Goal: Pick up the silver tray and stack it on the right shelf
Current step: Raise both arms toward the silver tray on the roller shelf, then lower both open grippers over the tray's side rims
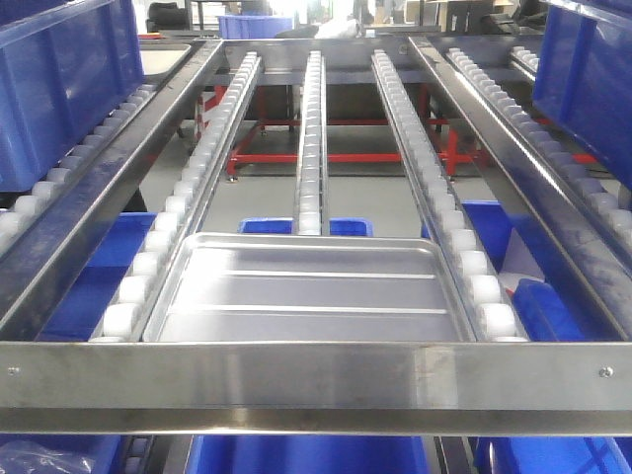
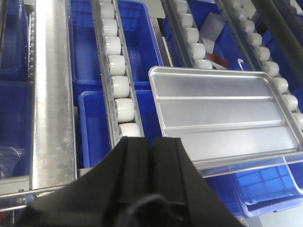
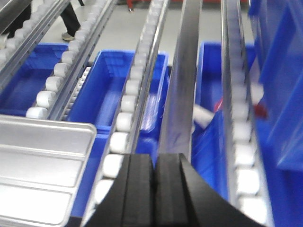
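The silver tray (image 1: 306,291), ribbed across its floor, lies flat on the roller rails of the right shelf (image 1: 316,373), just behind the flat steel front crossbar. In the left wrist view the tray (image 2: 222,113) lies up and to the right of my left gripper (image 2: 152,142), which is shut and empty above a roller rail. In the right wrist view the tray (image 3: 42,165) shows at the lower left. My right gripper (image 3: 155,158) is shut, holds nothing, and hangs to the tray's right over a roller rail. Neither gripper appears in the front view.
Blue bins (image 2: 94,118) stand under the rack, also seen in the right wrist view (image 3: 118,85). Large blue crates sit on the neighbouring lanes at left (image 1: 59,79) and right (image 1: 592,69). A red frame (image 1: 336,148) stands on the floor behind.
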Controlling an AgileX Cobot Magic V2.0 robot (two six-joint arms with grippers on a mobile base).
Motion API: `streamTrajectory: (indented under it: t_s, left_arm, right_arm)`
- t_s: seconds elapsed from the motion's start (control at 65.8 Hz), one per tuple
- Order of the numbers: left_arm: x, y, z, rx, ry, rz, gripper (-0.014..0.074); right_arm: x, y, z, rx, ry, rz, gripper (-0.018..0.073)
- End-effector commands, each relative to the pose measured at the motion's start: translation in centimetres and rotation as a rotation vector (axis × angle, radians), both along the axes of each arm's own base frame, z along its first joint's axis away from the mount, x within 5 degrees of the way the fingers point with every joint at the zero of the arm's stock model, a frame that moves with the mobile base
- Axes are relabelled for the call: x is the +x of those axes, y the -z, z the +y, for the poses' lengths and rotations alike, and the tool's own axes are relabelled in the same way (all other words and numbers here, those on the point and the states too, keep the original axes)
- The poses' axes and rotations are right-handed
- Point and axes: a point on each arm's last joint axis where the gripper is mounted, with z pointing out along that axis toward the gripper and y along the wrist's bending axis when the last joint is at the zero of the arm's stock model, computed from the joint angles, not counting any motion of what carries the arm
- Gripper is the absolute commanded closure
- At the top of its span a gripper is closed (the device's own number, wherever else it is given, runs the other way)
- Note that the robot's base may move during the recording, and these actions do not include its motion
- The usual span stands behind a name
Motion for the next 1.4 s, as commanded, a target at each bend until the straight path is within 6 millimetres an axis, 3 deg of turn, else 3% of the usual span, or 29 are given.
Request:
streamTrajectory:
  t_s: [0.0, 0.167, 0.289, 0.456, 0.593, 0.714, 0.942, 1.155, 1.383]
  left_arm:
    - [1.2, -2.1, -0.6, -0.07, -0.023, -0.083, 0.0687]
    - [4.0, -5.4, -2.6, 0.018, 0.043, 0.006, 0.0687]
    - [7.2, -7.3, -4.3, 0.1, 0.077, 0.053, 0.0687]
    - [11.7, -6.3, -6.7, 0.083, 0.03, 0.21, 0.0687]
    - [14.0, -4.6, -7.7, 0.152, -0.086, 0.343, 0.0687]
    - [14.3, -4.1, -8.5, 0.311, -0.191, 0.36, 0.0687]
    - [13.7, -4.1, -10.4, 0.235, -0.199, 0.478, 0.0687]
    - [13.3, -3.7, -10.7, 0.214, -0.123, 0.56, 0.0687]
    - [13.7, -3.3, -10.6, 0.238, -0.123, 0.547, 0.0687]
  right_arm:
    - [1.2, -2.2, 0.3, 0.128, 0.022, -0.066, 0.051]
    - [3.7, -4.4, 2.7, 0.085, -0.057, 0.122, 0.0501]
    - [6.1, -4.7, 4.7, 0.046, -0.1, 0.265, 0.0494]
    - [9.6, -3.4, 6.2, 0.097, -0.053, 0.402, 0.048]
    - [11.7, -2.5, 7.4, 0.086, -0.035, 0.501, 0.048]
    - [13.1, -1.7, 8.7, 0.053, -0.036, 0.592, 0.048]
    - [15.9, 0.7, 9.9, 0.022, 0.026, 0.763, 0.048]
    - [17.3, 0.3, 10.3, -0.015, 0.057, 0.757, 0.048]
    - [17.0, 0.2, 11.4, -0.056, 0.073, 0.762, 0.048]
